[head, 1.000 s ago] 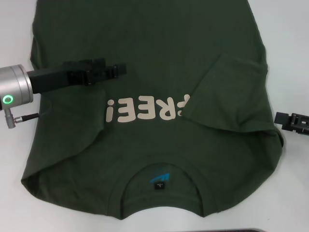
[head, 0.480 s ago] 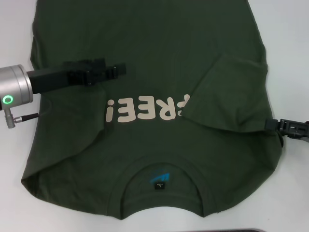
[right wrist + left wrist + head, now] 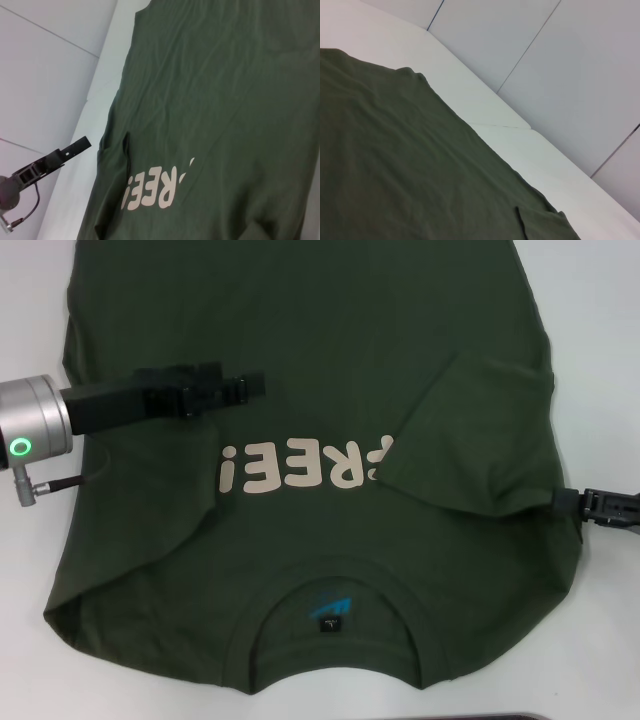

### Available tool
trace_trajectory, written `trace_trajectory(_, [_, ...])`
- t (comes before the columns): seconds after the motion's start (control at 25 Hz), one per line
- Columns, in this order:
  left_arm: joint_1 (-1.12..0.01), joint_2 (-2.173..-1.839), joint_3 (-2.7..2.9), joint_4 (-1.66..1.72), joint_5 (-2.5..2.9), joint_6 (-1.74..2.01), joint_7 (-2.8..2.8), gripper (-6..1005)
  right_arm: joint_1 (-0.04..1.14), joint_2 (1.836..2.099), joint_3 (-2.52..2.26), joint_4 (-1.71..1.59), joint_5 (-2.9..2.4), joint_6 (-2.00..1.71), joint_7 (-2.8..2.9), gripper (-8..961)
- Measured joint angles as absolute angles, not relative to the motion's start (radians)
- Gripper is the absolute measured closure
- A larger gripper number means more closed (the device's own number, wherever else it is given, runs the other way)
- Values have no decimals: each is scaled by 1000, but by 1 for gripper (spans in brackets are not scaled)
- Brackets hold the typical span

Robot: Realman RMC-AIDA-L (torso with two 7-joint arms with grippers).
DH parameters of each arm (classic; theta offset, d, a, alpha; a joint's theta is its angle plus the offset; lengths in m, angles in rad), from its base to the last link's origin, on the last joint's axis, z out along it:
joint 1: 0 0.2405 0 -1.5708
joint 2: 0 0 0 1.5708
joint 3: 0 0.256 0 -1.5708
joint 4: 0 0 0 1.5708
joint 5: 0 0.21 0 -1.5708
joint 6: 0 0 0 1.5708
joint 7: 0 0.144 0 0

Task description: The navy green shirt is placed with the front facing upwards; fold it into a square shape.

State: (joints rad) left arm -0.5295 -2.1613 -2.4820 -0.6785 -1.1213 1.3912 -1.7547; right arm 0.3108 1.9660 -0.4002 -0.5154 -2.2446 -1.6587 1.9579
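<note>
White table (image 3: pixel 600 360): left hand (image 3: pixel 250 386) above shirt (image 3: pixel 320 330).

Navy green shirt (image 3: pixel 220 100) lies flat; left claw (image 3: pixel 75 146) apparently above it.

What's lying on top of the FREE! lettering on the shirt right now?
The right sleeve of the navy green shirt is folded inward over the lettering, hiding most of its first letter. "REE!" stays visible. The left gripper sits above the shirt beside the print, not covering it.
</note>
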Motion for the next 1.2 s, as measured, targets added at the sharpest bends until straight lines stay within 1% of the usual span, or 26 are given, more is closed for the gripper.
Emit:
trace_trajectory(0.12, [-529, -2161, -2482, -678, -1121, 1391, -1755, 111, 313, 1965, -399, -515, -2243, -1686, 1957, 137])
trace_trajectory(0.44, [-532, -2161, -2482, -676, -1121, 1390, -1755, 112, 341, 1966, -403, -515, -2242, -1725, 1961, 137])
trace_trajectory(0.64, [-532, -2161, -2482, -676, -1121, 1390, -1755, 112, 366, 1975, -413, -515, -2243, -1735, 1965, 138])
trace_trajectory(0.8, [-532, -2161, -2482, -671, -1121, 1390, -1755, 111, 378, 1977, -419, -515, -2244, -1757, 1966, 138])
trace_trajectory(1.2, [-532, -2161, -2482, -667, -1121, 1390, -1753, 111, 327, 1960, -402, -526, -2242, -1718, 1965, 138])
